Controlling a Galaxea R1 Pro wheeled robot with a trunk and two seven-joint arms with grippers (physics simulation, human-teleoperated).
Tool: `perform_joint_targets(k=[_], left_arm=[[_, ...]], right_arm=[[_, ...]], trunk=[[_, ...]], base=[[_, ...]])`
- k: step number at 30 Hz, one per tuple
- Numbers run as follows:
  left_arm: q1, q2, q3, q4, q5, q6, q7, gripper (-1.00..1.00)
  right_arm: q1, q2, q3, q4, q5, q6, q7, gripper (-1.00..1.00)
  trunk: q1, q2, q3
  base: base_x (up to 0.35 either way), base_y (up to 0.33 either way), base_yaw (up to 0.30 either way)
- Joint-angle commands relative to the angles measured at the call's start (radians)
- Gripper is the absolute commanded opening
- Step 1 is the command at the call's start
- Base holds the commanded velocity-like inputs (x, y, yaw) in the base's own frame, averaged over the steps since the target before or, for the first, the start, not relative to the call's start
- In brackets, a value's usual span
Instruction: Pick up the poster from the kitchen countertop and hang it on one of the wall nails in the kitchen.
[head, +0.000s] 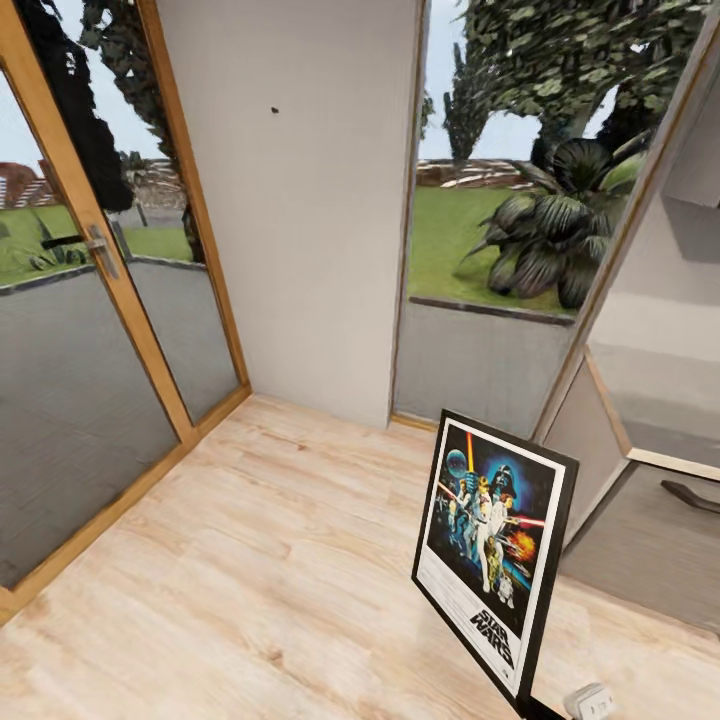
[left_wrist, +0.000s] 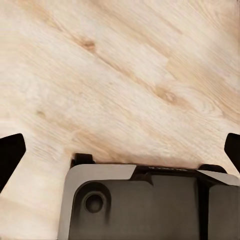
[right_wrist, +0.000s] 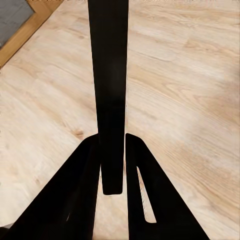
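My right end effector (right_wrist: 114, 165) grips the poster (head: 490, 545) edge-on (thin frame) — could slip/twist before reaching the nail (head: 275, 109); left end effector (left_wrist: 120, 147) spread, empty.

A light wood floor (head: 250, 560) runs to a glass door (head: 90, 330) at left and a window (head: 500, 250) at far right.

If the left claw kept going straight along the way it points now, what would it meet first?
The left claw, fingers spread wide, points at bare light wood floor. Nothing lies between them in its wrist view, so the floor would likely come first, though the depth is unclear.
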Motion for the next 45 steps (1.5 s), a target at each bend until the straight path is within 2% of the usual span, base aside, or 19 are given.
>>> perform_joint_targets(k=[1,26,40,45], left_arm=[[0.0,0.0,0.002,-0.002,0.0,0.008,-0.005,1.0],[0.0,0.0,0.003,-0.002,0.0,0.007,-0.005,1.0],[0.0,0.001,0.003,-0.003,0.0,0.007,-0.005,1.0],[0.0,0.01,0.003,-0.003,0.0,0.007,-0.005,1.0]], right_arm=[[0.0,0.0,-0.002,-0.001,-0.001,-0.001,0.005,-1.0],[0.0,0.0,-0.002,0.004,-0.001,-0.001,0.005,-1.0],[0.0,0.0,-0.001,0.004,-0.001,-0.001,0.005,-1.0],[0.0,0.0,-0.002,0.004,-0.001,-0.001,0.005,-1.0]], trunk=[[0.001,-0.002,-0.001],[0.001,-0.002,-0.001],[0.001,-0.002,-0.001],[0.001,-0.002,-0.001]], base=[[0.24,0.289,0.0],[0.256,0.265,0.0],[0.333,0.049,0.0],[0.335,0.05,0.0]])
